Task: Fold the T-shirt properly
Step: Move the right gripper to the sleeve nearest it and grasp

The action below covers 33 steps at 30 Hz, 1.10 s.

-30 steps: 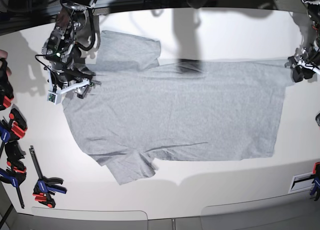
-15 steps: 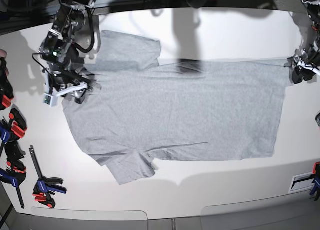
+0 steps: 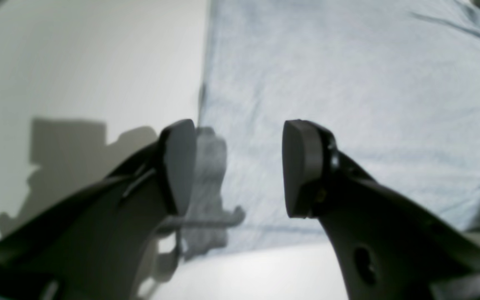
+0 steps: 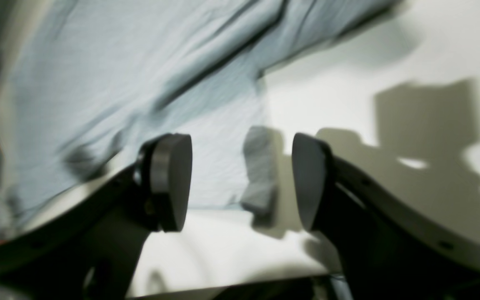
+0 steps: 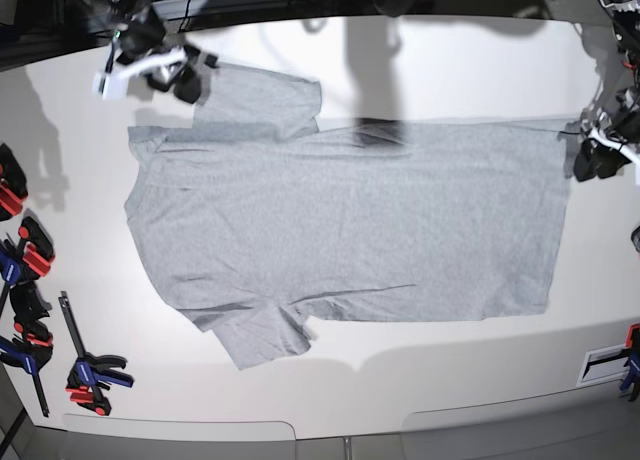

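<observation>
Your right gripper, upper left of the base view, jaws spread and empty, hangs at the far sleeve's edge. Your left gripper, right edge, also gapes empty just off the hem corner. The T-shirt lies flat mid-table, plain side up. Clamps sit lower left.

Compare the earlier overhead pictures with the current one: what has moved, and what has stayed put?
The right gripper moved from the shirt's shoulder area up to the far sleeve, jaws open and empty. The T-shirt stayed spread flat, and the left gripper stayed open at the hem corner. The clamps did not move.
</observation>
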Motion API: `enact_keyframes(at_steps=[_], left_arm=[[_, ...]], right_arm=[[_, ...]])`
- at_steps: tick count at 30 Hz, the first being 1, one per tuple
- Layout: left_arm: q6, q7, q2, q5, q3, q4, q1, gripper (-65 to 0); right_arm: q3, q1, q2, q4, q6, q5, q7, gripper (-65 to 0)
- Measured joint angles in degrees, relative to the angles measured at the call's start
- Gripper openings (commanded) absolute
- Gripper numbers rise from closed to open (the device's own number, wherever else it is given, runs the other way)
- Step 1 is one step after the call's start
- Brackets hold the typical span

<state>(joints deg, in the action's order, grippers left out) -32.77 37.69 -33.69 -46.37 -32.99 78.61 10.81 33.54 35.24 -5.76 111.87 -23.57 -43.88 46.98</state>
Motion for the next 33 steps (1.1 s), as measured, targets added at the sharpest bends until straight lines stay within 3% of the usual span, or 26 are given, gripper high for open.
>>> enact_keyframes(at_steps=[6,15,21,28,30,33], left_arm=[[0.15,0.31,1.95,0.26,0.0,1.38,0.11,-34.3],[0.15,1.75,3.34,0.28,-0.02,1.38,0.11,-34.3],[0.15,1.75,3.39,0.28,-0.02,1.38,0.11,-34.3],[0.15,1.75,3.39,0.28,-0.02,1.38,0.11,-34.3],[0.15,1.75,3.39,0.28,-0.02,1.38,0.11,-34.5],[0.15,1.75,3.39,0.28,-0.02,1.38,0.11,-34.5]], right_arm=[[-0.42,0.96,-2.49,0.0,-0.13,-2.64,3.63,-29.4],[-4.81,1.66,-3.02,-0.07,8.31,6.6,2.93,-29.4],[-5.31,1.9,-3.17,-2.32,9.29,7.15,1.03,-29.4],[-5.27,0.83,-3.13,-11.54,5.31,1.68,-6.05,-29.5],[-5.38,0.81,-3.13,-11.69,4.92,1.57,-5.99,-32.5],[-6.84,0.81,-3.13,-12.0,4.48,1.99,-5.49,-46.4]])
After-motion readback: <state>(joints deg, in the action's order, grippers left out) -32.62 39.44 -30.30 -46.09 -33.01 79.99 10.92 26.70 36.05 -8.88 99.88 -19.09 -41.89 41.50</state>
